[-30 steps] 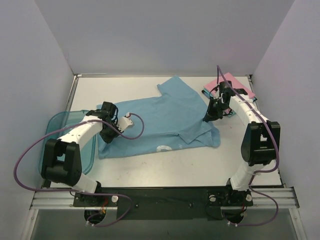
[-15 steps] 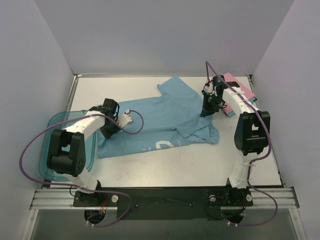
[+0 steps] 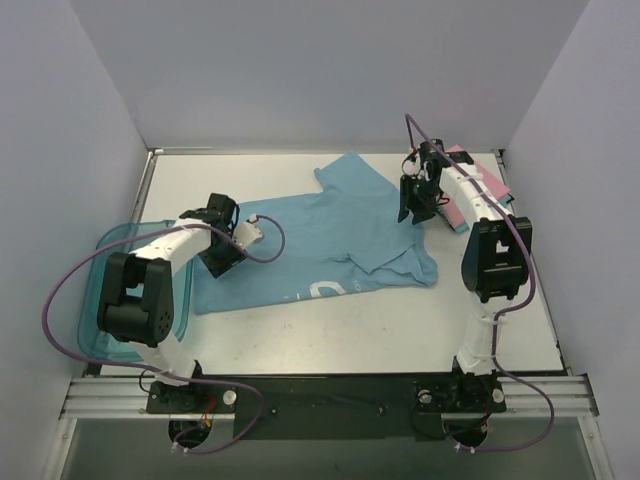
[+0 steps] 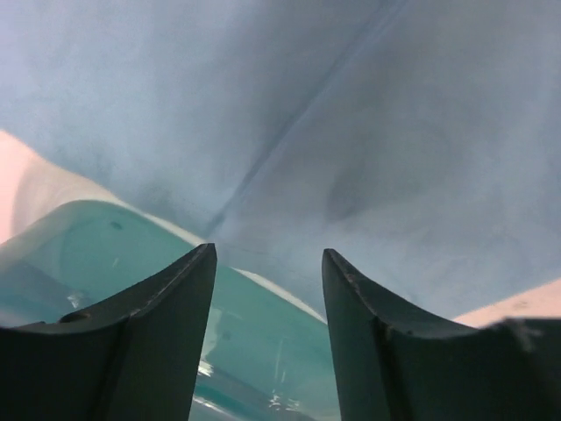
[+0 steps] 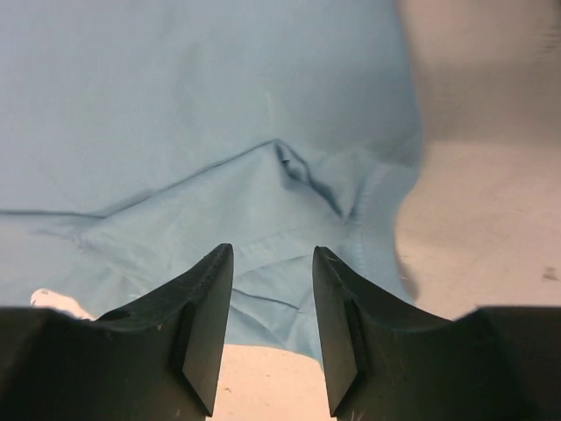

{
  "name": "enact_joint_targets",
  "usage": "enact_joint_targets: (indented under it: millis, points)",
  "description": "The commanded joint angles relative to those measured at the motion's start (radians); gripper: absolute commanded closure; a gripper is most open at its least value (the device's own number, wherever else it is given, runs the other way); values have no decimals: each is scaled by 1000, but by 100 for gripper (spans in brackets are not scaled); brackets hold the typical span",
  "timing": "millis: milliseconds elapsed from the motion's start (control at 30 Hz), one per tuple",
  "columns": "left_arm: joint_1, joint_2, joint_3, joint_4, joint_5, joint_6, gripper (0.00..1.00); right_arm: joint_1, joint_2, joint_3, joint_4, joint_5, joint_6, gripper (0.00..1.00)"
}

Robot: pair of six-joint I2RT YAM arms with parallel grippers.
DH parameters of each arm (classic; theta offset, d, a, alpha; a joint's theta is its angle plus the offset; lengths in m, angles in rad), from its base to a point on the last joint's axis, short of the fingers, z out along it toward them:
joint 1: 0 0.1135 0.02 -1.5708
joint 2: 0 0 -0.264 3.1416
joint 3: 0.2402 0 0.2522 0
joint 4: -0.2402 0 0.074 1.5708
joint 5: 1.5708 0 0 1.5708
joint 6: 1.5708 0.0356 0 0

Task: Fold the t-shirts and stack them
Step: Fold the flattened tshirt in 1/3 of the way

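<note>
**Cloth.** The light blue t-shirt (image 3: 330,235) lies across the middle of the table (image 3: 350,330). It is partly folded, with its right hem doubled over itself. Its left edge lies on the table beside the teal plastic bin (image 3: 115,250). A pink folded shirt (image 3: 470,165) sits in the far right corner, apparently as the top of the stack.

**Left gripper** (image 4: 267,254). It hangs over the shirt's left edge above the bin, jaws apart, with nothing between them.

**Right gripper** (image 5: 273,250). It is poised over the doubled right hem, jaws likewise parted and empty.

**Assessment.** Both claws sit at opposite ends of the garment, which suggests a paired pick for the next fold. The folding is unfinished.
</note>
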Motion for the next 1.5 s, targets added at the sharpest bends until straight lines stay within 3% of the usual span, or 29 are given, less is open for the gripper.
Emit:
enact_joint_targets:
  millis: [0,133,233,333,433,567,667,733,767,833,900,933,1033,1200,1467]
  points:
    - [0,-10,98,109,-171,3,35,-29,7,117,-159,210,81,62]
    - [-26,-73,137,65,-121,43,35,-58,-131,13,-183,191,128,58]
    - [-63,-151,107,-60,115,99,43,-72,-237,-187,-173,125,156,58]
    - [-72,-240,27,-209,330,174,43,-74,-275,-358,-156,83,185,58]
    - [-75,-257,-97,-236,318,225,34,-74,-305,-437,-123,65,188,58]
    - [-76,-268,-218,-133,260,253,27,-74,-306,-513,-54,52,190,58]
    - [-81,-237,-264,-92,242,257,26,-80,-251,-515,-23,48,193,58]
    - [-81,-213,-280,-53,214,248,26,-92,-211,-501,-17,62,206,62]
    - [-81,-203,-284,-32,202,241,27,-98,-202,-500,-15,77,213,73]
    - [-83,-202,-297,-7,177,242,35,-111,-214,-501,-11,111,219,89]
    - [-81,-216,-318,5,171,259,54,-127,-236,-512,-3,114,214,99]
    - [-81,-222,-336,14,168,270,69,-128,-239,-512,0,100,213,100]
    - [-81,-231,-364,30,159,291,99,-193,-239,-529,-2,66,208,100]
    - [-81,-266,-383,5,133,335,100,-282,-292,-553,-63,57,197,100]
    - [-86,-312,-366,-72,228,337,100,-289,-369,-697,-138,37,211,100]
